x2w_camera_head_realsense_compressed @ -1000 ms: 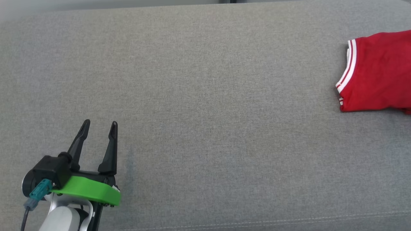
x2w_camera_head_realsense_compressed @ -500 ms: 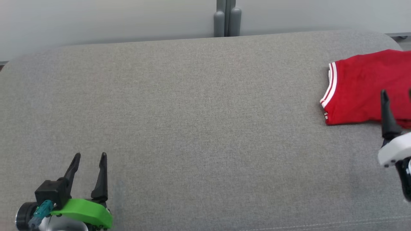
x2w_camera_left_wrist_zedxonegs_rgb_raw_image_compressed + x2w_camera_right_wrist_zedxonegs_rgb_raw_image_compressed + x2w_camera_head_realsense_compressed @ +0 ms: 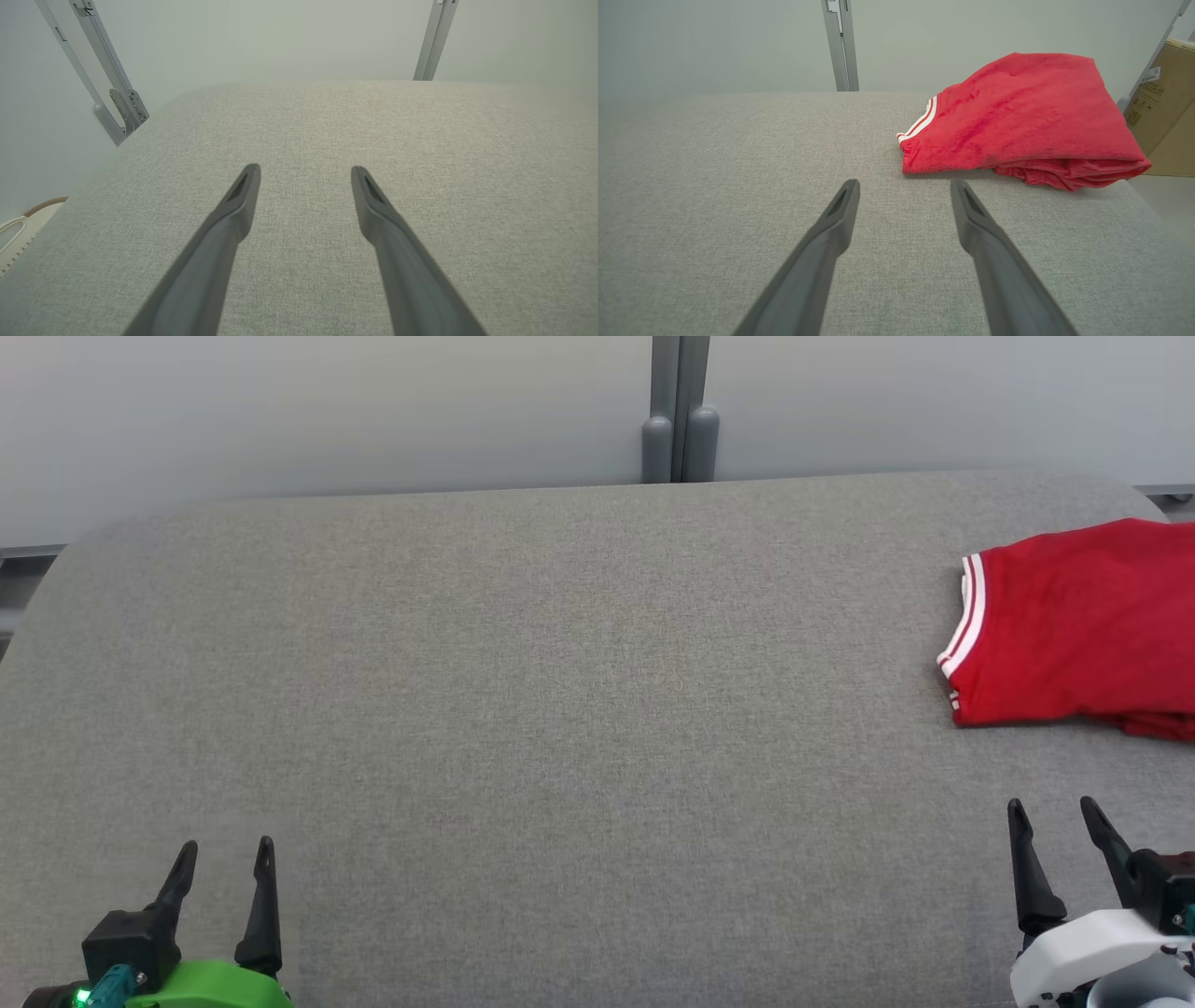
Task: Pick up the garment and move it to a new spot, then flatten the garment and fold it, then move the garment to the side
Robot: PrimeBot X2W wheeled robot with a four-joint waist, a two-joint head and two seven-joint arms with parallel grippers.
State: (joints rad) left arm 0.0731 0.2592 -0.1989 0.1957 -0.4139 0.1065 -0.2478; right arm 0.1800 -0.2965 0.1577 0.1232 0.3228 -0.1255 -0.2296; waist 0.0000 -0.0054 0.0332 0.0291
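Fingers (image 3: 263, 905) apart; garment (image 3: 1074, 625) hugs cushion's (image 3: 560, 709) right edge.

No words or numbers clear enough to read anywhere. At the right edge of the right wrist view, on the side of a brown box (image 3: 1169, 126), a small white sticker (image 3: 1151, 74) with tiny dark print, far too small to make out. A little lower on the same side, a few black marks (image 3: 1134, 116), maybe signs or letters, too small and blurry to tell. On the folded red garment (image 3: 1074, 625), at the right side of the head view, nothing to read on the part facing up.
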